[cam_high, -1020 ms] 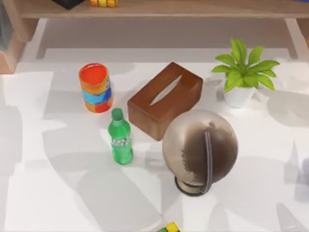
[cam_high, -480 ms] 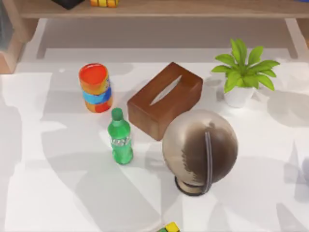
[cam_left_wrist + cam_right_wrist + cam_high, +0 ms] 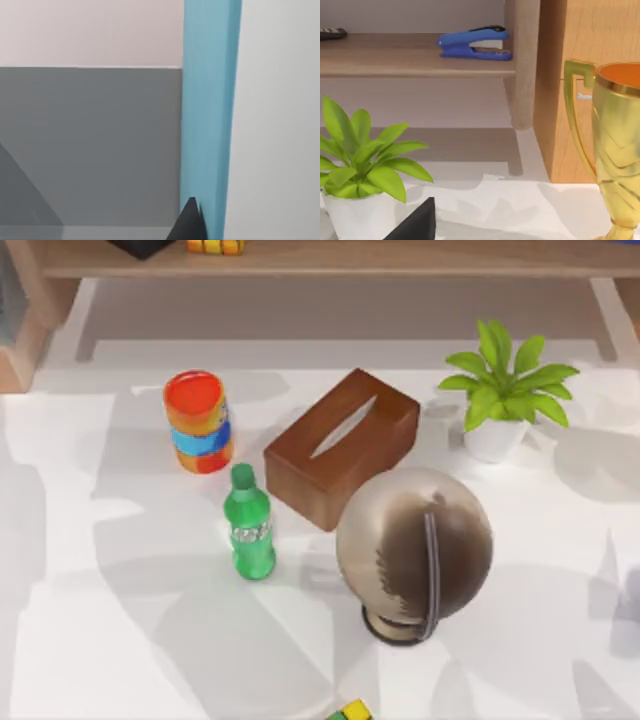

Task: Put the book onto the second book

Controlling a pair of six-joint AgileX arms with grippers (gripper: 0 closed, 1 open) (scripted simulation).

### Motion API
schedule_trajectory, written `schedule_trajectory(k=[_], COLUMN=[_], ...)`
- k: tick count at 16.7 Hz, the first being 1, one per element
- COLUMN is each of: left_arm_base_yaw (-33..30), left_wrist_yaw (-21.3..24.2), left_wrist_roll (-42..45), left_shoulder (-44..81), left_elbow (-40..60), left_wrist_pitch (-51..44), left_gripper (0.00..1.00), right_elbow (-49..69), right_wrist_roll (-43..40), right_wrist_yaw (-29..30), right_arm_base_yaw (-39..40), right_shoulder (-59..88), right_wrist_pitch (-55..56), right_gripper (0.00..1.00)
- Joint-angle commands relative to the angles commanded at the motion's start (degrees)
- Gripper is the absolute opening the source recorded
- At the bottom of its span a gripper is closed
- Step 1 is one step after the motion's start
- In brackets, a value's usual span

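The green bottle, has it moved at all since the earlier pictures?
No. The green bottle stands in the same spot beside the brown tissue box, upright as before.

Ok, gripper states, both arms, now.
Left gripper: cannot be told; one dark fingertip beside a blue upright panel.
Right gripper: cannot be told; one dark fingertip near the potted plant.

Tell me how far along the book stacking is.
Nothing looks done or in hand: no books on the table, just other things such as the globe, tissue box, bottle and plant. A blue panel fronts the left wrist view. Finding, gripping and stacking remain.
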Motion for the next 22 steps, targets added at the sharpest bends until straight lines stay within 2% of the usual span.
schedule_trajectory(k=[4, 8, 16, 22], left_arm_base_yaw=[0.75, 4.17, 17.32, 25.64], left_wrist_yaw=[1.67, 4.84, 12.43, 17.2], left_wrist_roll=[5.78, 19.83, 60.89, 91.64], left_shoulder=[-3.08, -9.0, -19.95, -21.01], left_elbow=[-1.4, -5.09, -17.95, -30.46], left_wrist_pitch=[-0.53, -1.84, -5.57, -8.7], left_gripper=[0.0, 0.0, 0.0, 0.0], right_elbow=[0.0, 0.0, 0.0, 0.0], right_wrist_roll=[0.0, 0.0, 0.0, 0.0], right_wrist_yaw=[0.0, 0.0, 0.0, 0.0], right_arm_base_yaw=[0.0, 0.0, 0.0, 0.0], right_shoulder=[0.0, 0.0, 0.0, 0.0], right_wrist_pitch=[0.0, 0.0, 0.0, 0.0], right_gripper=[1.0, 1.0, 1.0, 1.0])
